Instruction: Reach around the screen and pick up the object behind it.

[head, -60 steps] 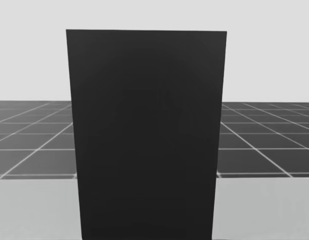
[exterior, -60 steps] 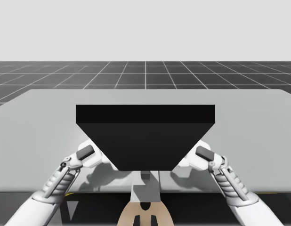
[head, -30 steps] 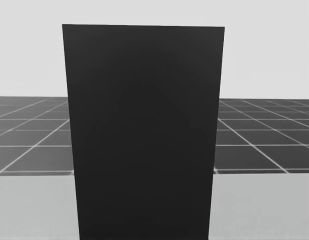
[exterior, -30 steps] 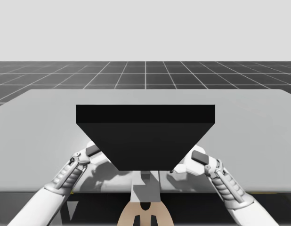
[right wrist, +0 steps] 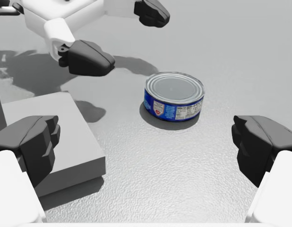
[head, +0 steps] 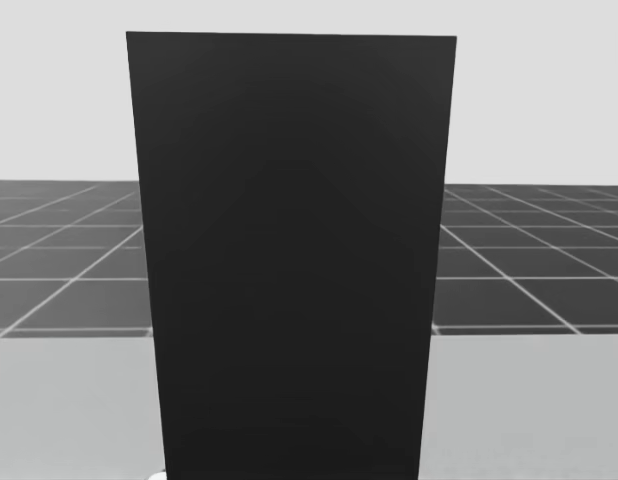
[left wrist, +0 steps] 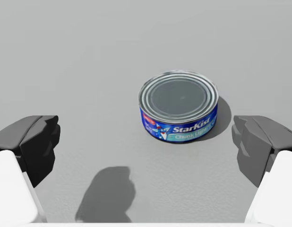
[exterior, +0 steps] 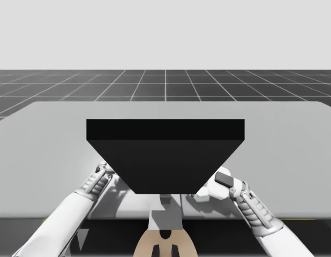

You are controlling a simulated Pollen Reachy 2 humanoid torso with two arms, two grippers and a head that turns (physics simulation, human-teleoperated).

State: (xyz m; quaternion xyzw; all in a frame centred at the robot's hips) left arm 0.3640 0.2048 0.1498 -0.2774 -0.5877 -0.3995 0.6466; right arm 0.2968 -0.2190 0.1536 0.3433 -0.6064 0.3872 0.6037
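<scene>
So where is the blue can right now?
Left wrist view: the blue can stands on the table just ahead of my open left claw; the right claw faces it from another side.

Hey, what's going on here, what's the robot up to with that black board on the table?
The robot's arms come round both sides of a black screen standing on the table. Behind it a low blue can sits upright. The left pincer is open with the can just ahead of it, not touching. The right pincer is open too, facing the can from the other side. Nothing is gripped yet.
</scene>
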